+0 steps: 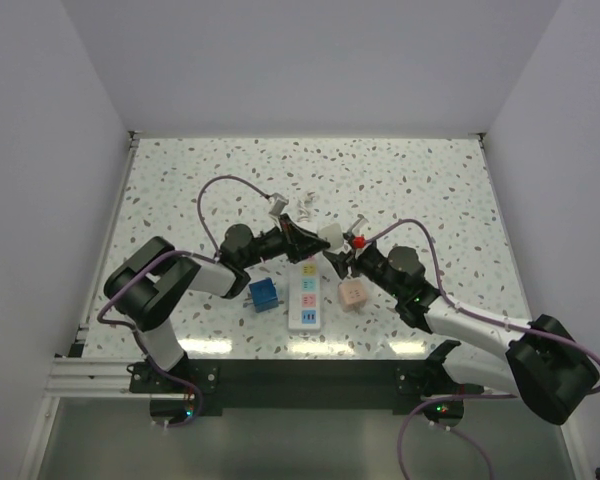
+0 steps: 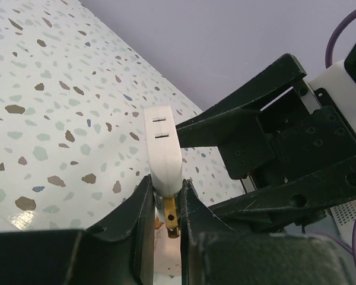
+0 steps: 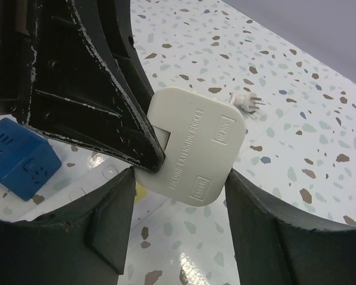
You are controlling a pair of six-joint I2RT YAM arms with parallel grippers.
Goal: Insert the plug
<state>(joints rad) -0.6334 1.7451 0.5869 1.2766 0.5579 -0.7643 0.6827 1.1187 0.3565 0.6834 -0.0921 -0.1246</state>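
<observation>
1. Spanning the top view, a speckled bench (image 1: pixel 180 180) carries everything.
2. The left end effector (image 2: pixel 166 191) is clamped tight on the narrow end of a white plug (image 3: pixel 193 145). It holds the plug in the air over the far end of the strip.
3. The right end effector (image 3: pixel 179 181) faces it, with its fingers (image 3: pixel 107 219) spread to the plug's width and flanking the plug's lower corners. I cannot tell whether they press on it.
4. A white strip (image 1: pixel 305 296) lies flat on the bench below the two end effectors.
5. A blue cube (image 1: pixel 263 296) sits just left of the strip, and a pink cube (image 1: pixel 352 294) sits just right of it.
6. One brass prong (image 2: pixel 171 217) of the plug shows between the left fingers.
7. A small loose plug (image 3: pixel 247 101) lies on the bench beyond the held one.
</observation>
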